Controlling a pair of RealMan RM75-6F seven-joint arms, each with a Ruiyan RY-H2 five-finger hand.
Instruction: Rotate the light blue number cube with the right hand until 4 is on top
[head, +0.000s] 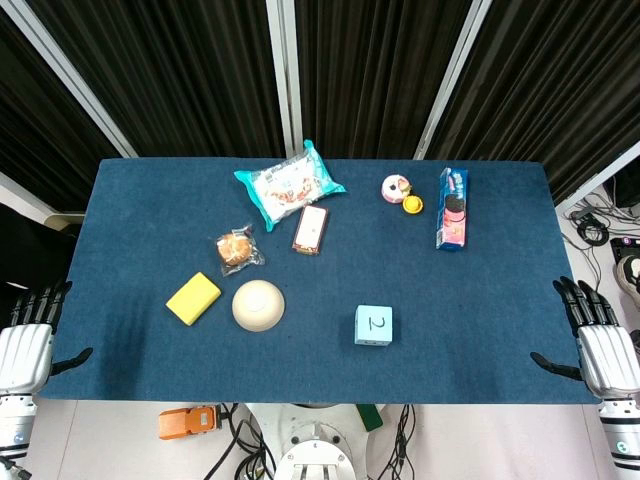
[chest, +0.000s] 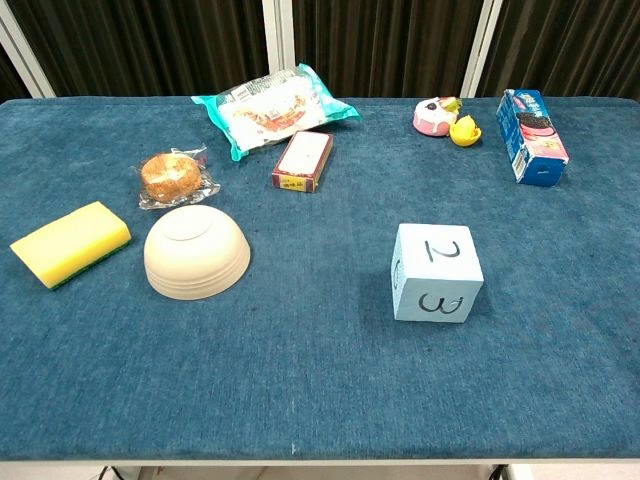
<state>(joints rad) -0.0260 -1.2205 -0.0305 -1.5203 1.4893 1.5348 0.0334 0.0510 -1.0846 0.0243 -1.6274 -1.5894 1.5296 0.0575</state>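
Head view: table (head: 480, 330) w/ dark blue cloth, seen from above. Light blue number cube (head: 373, 325) sits near front edge, a bit right of centre, w/ 2 on top. It is untouched, well apart from both hands. Right hand (head: 598, 340) hangs just off the table's right edge near the front corner, fingers straight and apart, thumb out toward the cloth, holding nothing. Left hand (head: 28, 335) mirrors it off the left edge, fingers spread, thumb out, also empty. Left of the cube: cream bowl (head: 258, 305) turned upside down, then yellow sponge (head: 193, 298) just beside it. Behind the bowl, a wrapped bun (head: 237, 248) in clear plastic. Further back, a teal snack bag (head: 289, 183) w/ a small dark red box (head: 310, 229) at its front corner. Back right: pink-and-white round toy (head: 396, 188), small yellow piece (head: 412, 205) touching or nearly touching it, and a blue cookie box (head: 453, 207) lying lengthwise.

Chest view: neither hand shows. Cube (chest: 435, 272) stands right of centre, 2 on top, 3 on the face toward the camera; left face has a mark, too foreshortened to read. No 4 visible. Bowl (chest: 197, 251) upside down at left, sponge (chest: 71, 242) beside it near the left edge, bun (chest: 169, 176) behind. Snack bag (chest: 272, 110) and red box (chest: 303, 160) mid-back; toy (chest: 434, 116), yellow piece (chest: 463, 131) and cookie box (chest: 531, 135) back right.
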